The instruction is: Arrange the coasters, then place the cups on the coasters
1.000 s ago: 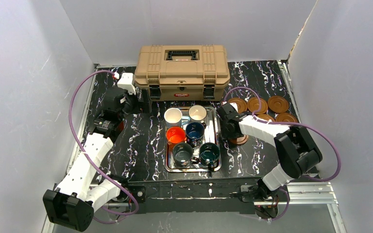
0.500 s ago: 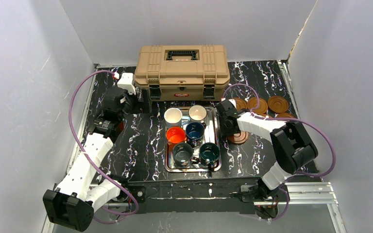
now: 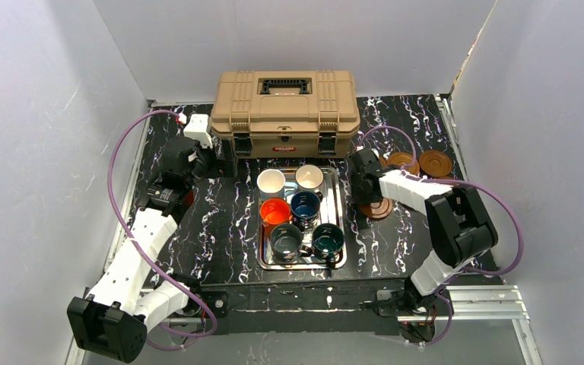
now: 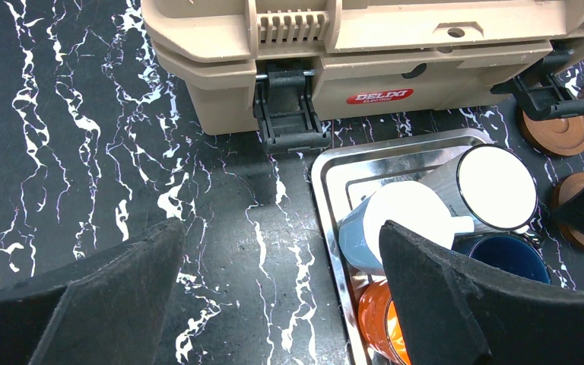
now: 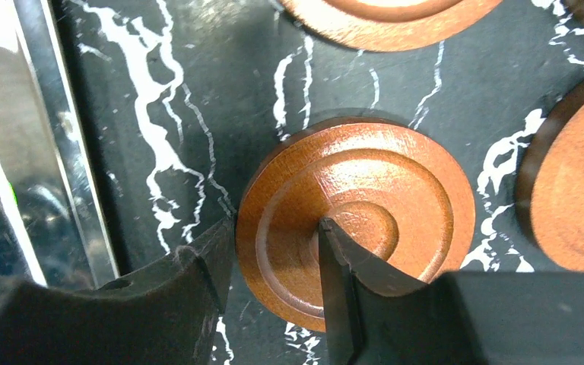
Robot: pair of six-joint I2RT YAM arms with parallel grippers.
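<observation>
My right gripper (image 5: 275, 232) pinches the rim of one brown coaster (image 5: 403, 182) just beside the steel tray (image 5: 61, 152), so I should hold tight, keep it flat, and set it down with room around it, not touching the other coasters (image 5: 570, 205).

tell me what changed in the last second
The right gripper moved away from the arm bases toward the toolbox, bringing one coaster along in its jaws. The left gripper, cups and tray stayed put.
</observation>
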